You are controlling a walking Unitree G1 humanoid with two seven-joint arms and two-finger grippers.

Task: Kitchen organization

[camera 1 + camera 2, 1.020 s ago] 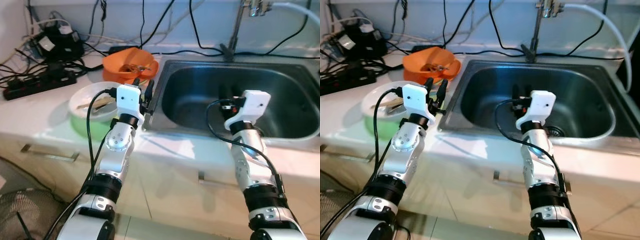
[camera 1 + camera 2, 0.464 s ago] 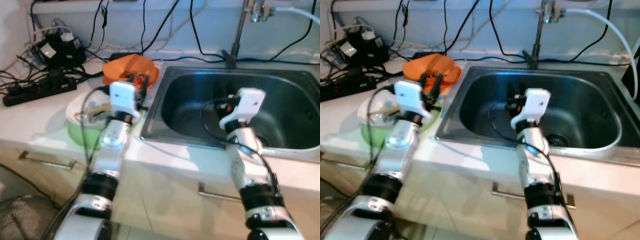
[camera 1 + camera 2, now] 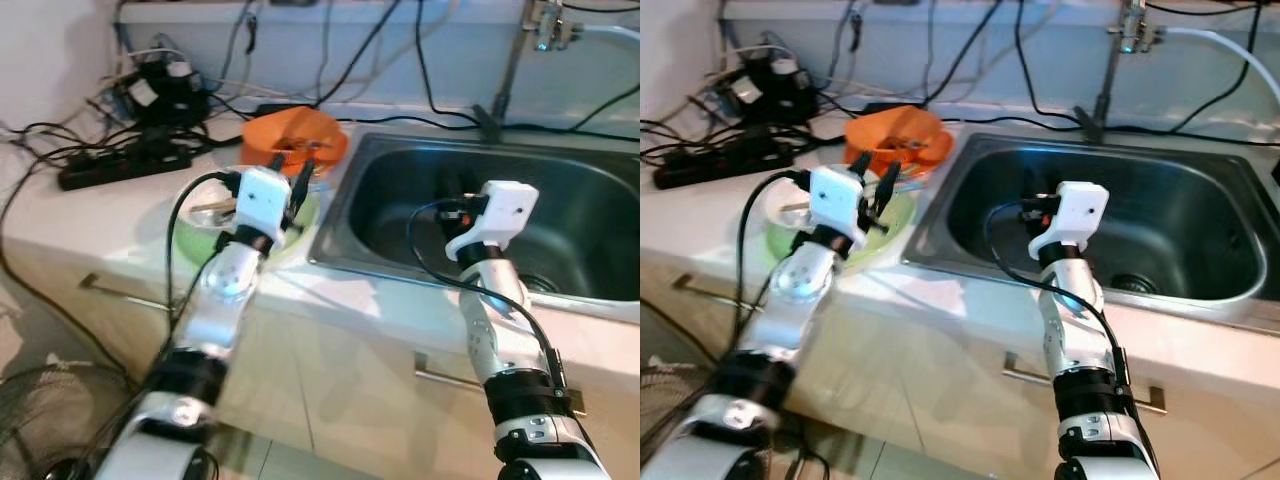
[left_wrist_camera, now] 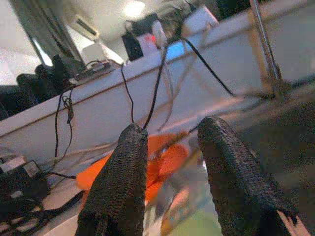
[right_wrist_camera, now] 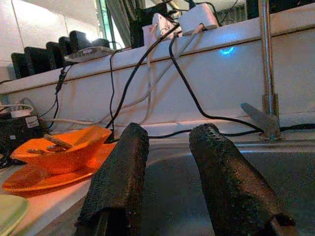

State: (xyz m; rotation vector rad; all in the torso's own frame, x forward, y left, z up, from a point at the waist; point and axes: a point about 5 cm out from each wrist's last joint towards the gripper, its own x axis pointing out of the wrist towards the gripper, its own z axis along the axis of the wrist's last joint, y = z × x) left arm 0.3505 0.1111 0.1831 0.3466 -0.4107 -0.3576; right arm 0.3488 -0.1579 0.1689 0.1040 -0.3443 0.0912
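Steel sink [image 3: 590, 215]: in the left eye view we are seeing it sunk into the white bench [image 3: 70, 215], with a faucet [image 3: 515, 60] behind it.
Orange bowl [image 3: 295, 140]: sitting on the bench by the sink's left rim, scraps inside, cables behind it.
Green bowl [image 3: 190, 245]: resting nearer us, with a white bowl [image 3: 205, 208] on top.
Left end effector [image 3: 292, 178]: hovering over the bowls, fingers spread, gripping nothing.
Right end effector [image 3: 1032, 208]: in the right eye view we are finding it hanging over the sink basin.
Left wrist view: fingers [image 4: 118, 191] standing apart, empty, the orange bowl blurred beyond.
Right wrist view: fingers [image 5: 120, 182] parted, empty, the orange bowl off beside the sink.
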